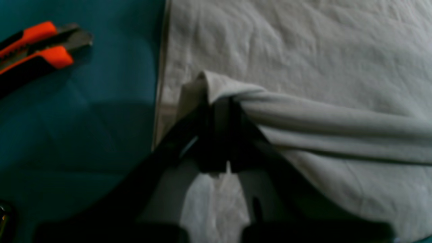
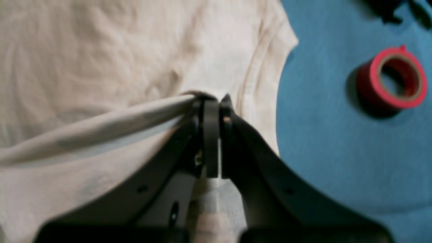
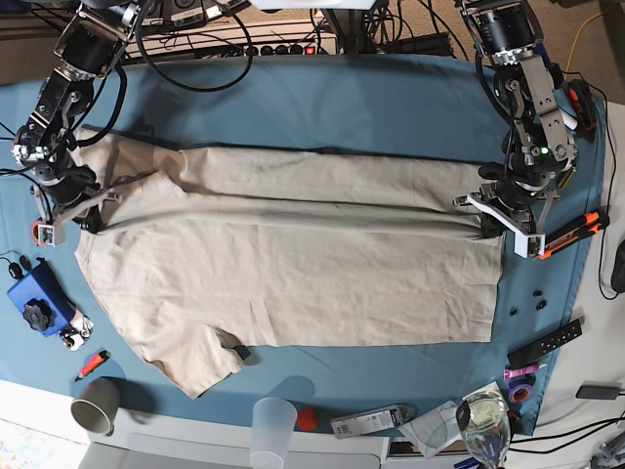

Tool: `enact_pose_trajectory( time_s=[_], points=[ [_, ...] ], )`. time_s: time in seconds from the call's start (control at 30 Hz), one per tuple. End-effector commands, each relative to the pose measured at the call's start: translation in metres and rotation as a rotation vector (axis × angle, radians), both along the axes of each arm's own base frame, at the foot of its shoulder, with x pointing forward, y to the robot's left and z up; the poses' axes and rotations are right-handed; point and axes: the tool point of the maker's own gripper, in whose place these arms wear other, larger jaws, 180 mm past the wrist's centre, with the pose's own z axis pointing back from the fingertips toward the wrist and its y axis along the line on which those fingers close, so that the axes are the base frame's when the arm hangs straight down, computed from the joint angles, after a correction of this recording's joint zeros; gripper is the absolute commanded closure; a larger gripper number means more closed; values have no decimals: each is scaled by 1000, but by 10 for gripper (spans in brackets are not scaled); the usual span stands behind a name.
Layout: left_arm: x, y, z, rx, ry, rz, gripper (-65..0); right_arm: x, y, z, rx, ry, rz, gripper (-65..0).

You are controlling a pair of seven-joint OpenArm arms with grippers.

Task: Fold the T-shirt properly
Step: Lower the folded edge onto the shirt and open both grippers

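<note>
Blue cloth [image 3: 322, 98] is covering the table, and the beige T-shirt [image 3: 293, 274] is lying spread flat across its middle. My left gripper [image 1: 222, 104] is pinching a raised fold at the shirt's edge nearest the orange utility knife [image 1: 33, 50], while my right gripper [image 2: 212, 101] is clamping a fold of the shirt beside the collar, near the red tape roll [image 2: 391, 79].

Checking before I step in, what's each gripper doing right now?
Left gripper: shut on the large beige cotton T-shirt.
Right gripper: shut on the T-shirt too.
</note>
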Motion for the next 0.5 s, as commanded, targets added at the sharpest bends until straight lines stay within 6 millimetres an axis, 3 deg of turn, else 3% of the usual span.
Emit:
enact_pose_trajectory(
  time_s=[0.0, 0.47],
  points=[
    [11, 4, 16, 13, -59, 4, 0, 13, -10, 24, -31, -74, -5, 0],
    [13, 5, 19, 14, -73, 7, 0, 22, -11, 33, -65, -108, 1, 0]
  ],
)
